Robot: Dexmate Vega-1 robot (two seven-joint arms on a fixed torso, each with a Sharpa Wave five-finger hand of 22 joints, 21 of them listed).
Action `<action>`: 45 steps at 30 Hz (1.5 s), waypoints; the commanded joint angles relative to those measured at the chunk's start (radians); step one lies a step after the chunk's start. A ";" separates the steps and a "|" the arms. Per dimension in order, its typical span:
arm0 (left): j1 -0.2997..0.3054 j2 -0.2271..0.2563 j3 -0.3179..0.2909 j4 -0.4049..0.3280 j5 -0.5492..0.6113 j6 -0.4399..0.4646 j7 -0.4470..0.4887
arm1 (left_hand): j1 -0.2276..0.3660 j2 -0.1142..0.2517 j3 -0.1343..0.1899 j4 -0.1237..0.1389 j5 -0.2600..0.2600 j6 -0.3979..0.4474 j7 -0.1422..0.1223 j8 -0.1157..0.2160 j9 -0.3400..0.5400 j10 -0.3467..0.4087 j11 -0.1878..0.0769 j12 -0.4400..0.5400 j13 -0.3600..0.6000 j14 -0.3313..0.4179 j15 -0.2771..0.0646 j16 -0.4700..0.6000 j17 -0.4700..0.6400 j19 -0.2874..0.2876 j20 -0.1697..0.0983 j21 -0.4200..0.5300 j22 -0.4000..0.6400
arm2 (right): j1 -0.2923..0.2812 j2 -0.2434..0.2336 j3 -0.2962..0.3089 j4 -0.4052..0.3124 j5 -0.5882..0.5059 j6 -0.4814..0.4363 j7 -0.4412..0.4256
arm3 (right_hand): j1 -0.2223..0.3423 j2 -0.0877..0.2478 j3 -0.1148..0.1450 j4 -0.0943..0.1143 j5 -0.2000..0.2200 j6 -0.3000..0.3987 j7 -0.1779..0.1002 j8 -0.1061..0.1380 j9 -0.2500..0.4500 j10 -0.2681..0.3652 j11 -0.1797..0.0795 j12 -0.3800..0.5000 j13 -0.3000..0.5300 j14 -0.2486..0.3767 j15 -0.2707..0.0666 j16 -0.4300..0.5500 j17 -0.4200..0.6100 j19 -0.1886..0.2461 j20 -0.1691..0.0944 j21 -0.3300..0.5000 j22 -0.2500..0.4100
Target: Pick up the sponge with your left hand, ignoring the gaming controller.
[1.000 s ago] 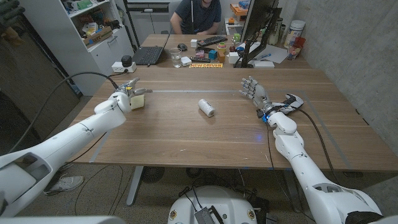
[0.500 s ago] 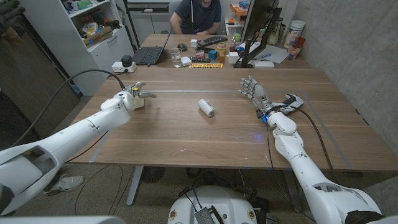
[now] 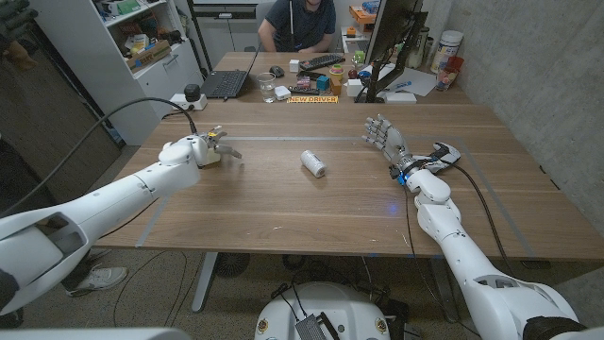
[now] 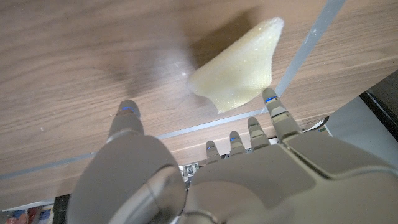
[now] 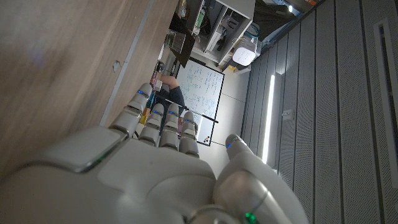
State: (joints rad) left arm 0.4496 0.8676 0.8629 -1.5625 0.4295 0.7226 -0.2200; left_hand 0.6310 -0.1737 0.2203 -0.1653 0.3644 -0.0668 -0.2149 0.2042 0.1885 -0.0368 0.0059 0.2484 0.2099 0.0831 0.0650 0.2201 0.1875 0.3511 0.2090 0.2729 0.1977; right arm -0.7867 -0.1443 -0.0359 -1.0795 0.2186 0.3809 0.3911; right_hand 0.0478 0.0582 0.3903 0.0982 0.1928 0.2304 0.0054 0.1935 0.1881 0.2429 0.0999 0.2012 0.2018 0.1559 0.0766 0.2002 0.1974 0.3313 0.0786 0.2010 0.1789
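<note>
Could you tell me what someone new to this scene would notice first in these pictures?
First, the left hand at the table's left, its fingers spread around a pale yellow, wedge-shaped foam sponge. Next, the small white cylinder lying alone mid-table, and the right hand standing open at the right. A seated person works behind.

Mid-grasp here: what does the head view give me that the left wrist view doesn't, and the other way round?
Head view alone: the white cylinder at mid-table, the right robot hand open with fingers spread, and a person beyond the table. Left wrist view alone: the sponge's pale wedge shape close up, past the fingertips. Both: the left robot hand, the sponge and the wooden table.
</note>
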 commanded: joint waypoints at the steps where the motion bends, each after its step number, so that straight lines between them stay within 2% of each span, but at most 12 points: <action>1: 0.035 -0.006 0.034 -0.042 0.220 0.092 0.038 | 0.174 0.064 -0.015 0.008 0.066 0.118 -0.001 0.025 0.006 0.128 -0.028 0.047 0.014 0.209 -0.103 0.052 0.020 0.168 -0.075 0.065 0.013 | 0.000 0.000 0.006 -0.003 0.008 0.009 0.012 | -0.007 -0.002 -0.004 0.005 0.004 0.002 -0.007 0.003 0.005 0.009 0.002 0.006 0.005 0.009 0.000 0.006 0.003 0.010 0.004 0.008 0.002; 4: 0.083 -0.028 -0.001 -0.038 0.245 0.104 0.165 | 0.277 0.134 -0.001 0.016 0.078 0.255 0.000 0.056 0.009 0.272 -0.064 0.103 0.035 0.357 -0.172 0.118 0.060 0.278 -0.149 0.119 0.021 | -0.003 -0.004 0.003 -0.009 -0.001 0.009 0.005 | -0.007 -0.002 -0.005 0.005 0.004 0.001 -0.007 0.003 0.005 0.008 -0.002 0.006 0.005 0.011 -0.002 0.006 0.003 0.010 0.004 0.008 0.002; 8: 0.140 -0.054 -0.062 -0.031 0.228 0.078 0.308 | 0.482 0.244 0.004 -0.001 0.002 0.604 0.020 0.160 0.014 0.546 -0.128 0.221 0.091 0.664 -0.285 0.333 0.223 0.466 -0.279 0.275 0.075 | -0.006 -0.006 0.004 -0.011 0.001 0.007 0.005 | -0.008 -0.003 -0.005 0.006 0.005 0.002 -0.008 0.003 0.005 0.008 -0.003 0.006 0.005 0.013 -0.002 0.007 0.002 0.011 0.003 0.008 0.002; 10: 0.159 -0.064 -0.078 -0.028 0.236 0.077 0.367 | 0.599 0.275 0.009 -0.008 -0.063 0.774 0.060 0.208 0.015 0.688 -0.156 0.299 0.139 0.768 -0.299 0.412 0.330 0.533 -0.319 0.370 0.106 | -0.011 -0.014 -0.002 -0.021 -0.020 0.012 -0.014 | -0.008 -0.003 -0.006 0.006 0.005 0.003 -0.008 0.003 0.005 0.010 0.000 0.006 0.005 0.014 -0.003 0.006 0.002 0.011 0.003 0.008 0.002; 11: 0.170 -0.067 -0.089 -0.027 0.233 0.069 0.395 | 0.650 0.276 0.010 -0.007 -0.103 0.886 0.092 0.244 0.019 0.760 -0.146 0.341 0.171 0.831 -0.300 0.439 0.379 0.569 -0.344 0.426 0.118 | -0.010 -0.012 -0.002 -0.020 -0.013 0.013 -0.008 | -0.008 -0.004 -0.006 0.006 0.005 0.002 -0.009 0.003 0.005 0.010 0.000 0.006 0.005 0.014 -0.003 0.006 0.002 0.011 0.002 0.008 0.002; 12: 0.188 -0.074 -0.108 -0.022 0.227 0.054 0.451 | 0.680 0.282 0.016 -0.006 -0.124 0.944 0.108 0.263 0.022 0.801 -0.154 0.366 0.193 0.868 -0.300 0.453 0.404 0.595 -0.351 0.461 0.124 | -0.007 -0.011 0.000 -0.013 0.000 0.014 0.006 | -0.008 -0.004 -0.007 0.006 0.005 0.002 -0.009 0.003 0.005 0.010 0.000 0.007 0.005 0.014 -0.003 0.007 0.002 0.011 0.003 0.008 0.002; 15: 0.181 -0.065 -0.101 -0.037 0.235 0.074 0.406 | 0.720 0.291 0.019 0.005 -0.181 1.074 0.152 0.302 0.021 0.901 -0.166 0.451 0.294 0.982 -0.296 0.494 0.490 0.640 -0.382 0.563 0.135 | -0.009 -0.012 -0.002 -0.021 -0.004 0.015 -0.002 | -0.008 -0.005 -0.007 0.006 0.006 0.001 -0.010 0.003 0.005 0.010 -0.002 0.006 0.005 0.016 -0.003 0.007 0.002 0.011 0.003 0.008 0.002; 25: 0.205 -0.044 -0.133 -0.076 0.227 0.087 0.399 | 0.736 0.257 0.027 -0.003 -0.188 1.104 0.169 0.302 0.015 0.952 -0.159 0.436 0.291 1.053 -0.292 0.513 0.527 0.674 -0.408 0.615 0.128 | -0.012 -0.013 -0.009 -0.028 -0.004 0.011 -0.008 | -0.006 -0.008 -0.008 0.004 0.007 -0.002 -0.010 0.002 0.005 0.006 -0.004 0.004 0.005 0.018 -0.004 0.006 0.001 0.014 0.001 0.009 0.002; 33: 0.273 -0.043 -0.221 -0.120 0.174 0.041 0.524 | 0.737 0.255 0.028 -0.004 -0.189 1.109 0.167 0.303 0.015 0.954 -0.159 0.436 0.292 1.054 -0.292 0.512 0.527 0.676 -0.408 0.617 0.128 | -0.023 -0.019 -0.016 -0.052 -0.010 0.008 -0.020 | -0.005 -0.010 -0.010 0.003 0.008 -0.003 -0.011 0.002 0.005 0.005 -0.004 0.004 0.005 0.018 -0.004 0.005 0.000 0.014 0.000 0.008 0.002; 34: 0.277 -0.042 -0.224 -0.123 0.177 0.040 0.535 | 0.689 0.213 0.088 0.070 -0.038 1.053 0.183 0.403 0.167 0.893 -0.085 0.529 0.363 0.986 -0.260 0.573 0.524 0.645 -0.370 0.637 0.238 | -0.024 -0.018 -0.016 -0.055 -0.007 0.006 -0.019 | -0.005 -0.010 -0.010 0.003 0.008 -0.003 -0.011 0.002 0.005 0.005 -0.002 0.004 0.005 0.019 -0.003 0.005 0.000 0.014 -0.001 0.008 0.002; 35: 0.282 -0.044 -0.228 -0.125 0.180 0.042 0.550 | 0.717 0.187 0.140 0.050 -0.075 1.075 0.170 0.398 0.148 0.939 -0.158 0.479 0.300 1.035 -0.293 0.567 0.492 0.656 -0.405 0.670 0.237 | -0.025 -0.018 -0.016 -0.055 -0.005 0.006 -0.017 | -0.005 -0.010 -0.010 0.003 0.008 -0.004 -0.011 0.002 0.005 0.006 -0.002 0.004 0.005 0.019 -0.004 0.005 0.000 0.014 0.000 0.008 0.002; 45: 0.336 -0.041 -0.296 -0.175 0.147 0.020 0.646 | 0.718 0.185 0.141 0.048 -0.078 1.076 0.171 0.397 0.146 0.940 -0.159 0.477 0.298 1.037 -0.293 0.566 0.491 0.657 -0.406 0.671 0.236 | -0.050 -0.028 -0.018 -0.092 -0.001 0.003 -0.029 | -0.006 -0.012 -0.012 0.003 0.008 -0.004 -0.010 0.002 0.005 0.005 -0.003 0.004 0.005 0.019 -0.003 0.005 0.000 0.013 -0.001 0.007 0.002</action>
State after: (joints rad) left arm 0.7295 0.8218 0.6347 -1.6888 0.6059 0.7687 0.3206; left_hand 1.3465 0.0196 0.3547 -0.1158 0.2817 1.0106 -0.0432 0.5958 0.3325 0.8623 -0.1098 0.7125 0.4372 1.1166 -0.2061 0.7808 0.6759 1.0122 -0.1647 0.9361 0.4293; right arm -0.8157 -0.1635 -0.0499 -1.1385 0.2127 0.3882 0.3724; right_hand 0.0439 0.0543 0.3823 0.0981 0.1927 0.2306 -0.0020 0.1935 0.1881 0.2446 0.0982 0.2012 0.2018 0.1665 0.0732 0.2001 0.1953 0.3405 0.0803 0.2010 0.1789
